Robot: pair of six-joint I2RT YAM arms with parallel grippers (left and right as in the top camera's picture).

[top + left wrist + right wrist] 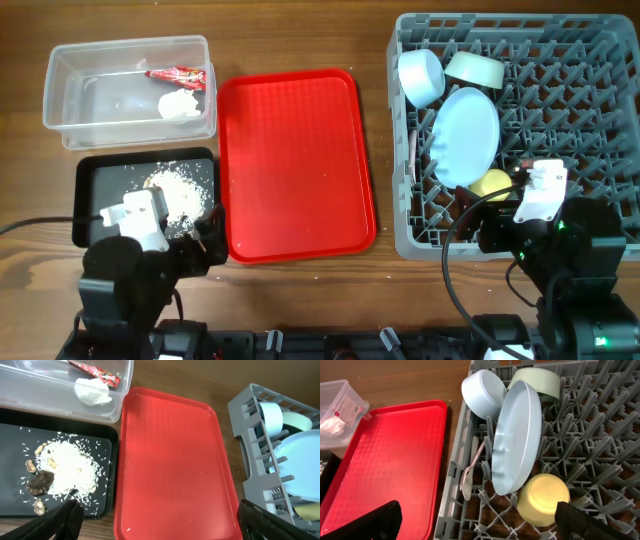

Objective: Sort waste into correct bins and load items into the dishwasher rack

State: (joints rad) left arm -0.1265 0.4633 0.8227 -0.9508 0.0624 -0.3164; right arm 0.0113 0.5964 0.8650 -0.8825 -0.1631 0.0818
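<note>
Two bins at left: a clear tub with one red wrapper and one napkin; a black tray with food scraps, whose brown lumps only the left wrist view resolves. Centre: one red serving tray on the counter. Right: one dishwasher rack holding one blue bowl, one green bowl, one plate on edge, one yellow cup, and two spoons plain only in the right wrist view. Left gripper and right gripper: jaws spread wide, holding nothing.

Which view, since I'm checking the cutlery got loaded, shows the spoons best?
Right wrist: the spoons lie along the dishwasher rack edge beside the plate, their whole length visible. Overhead shows only a thin pale sliver; the left wrist view doesn't show them.
</note>
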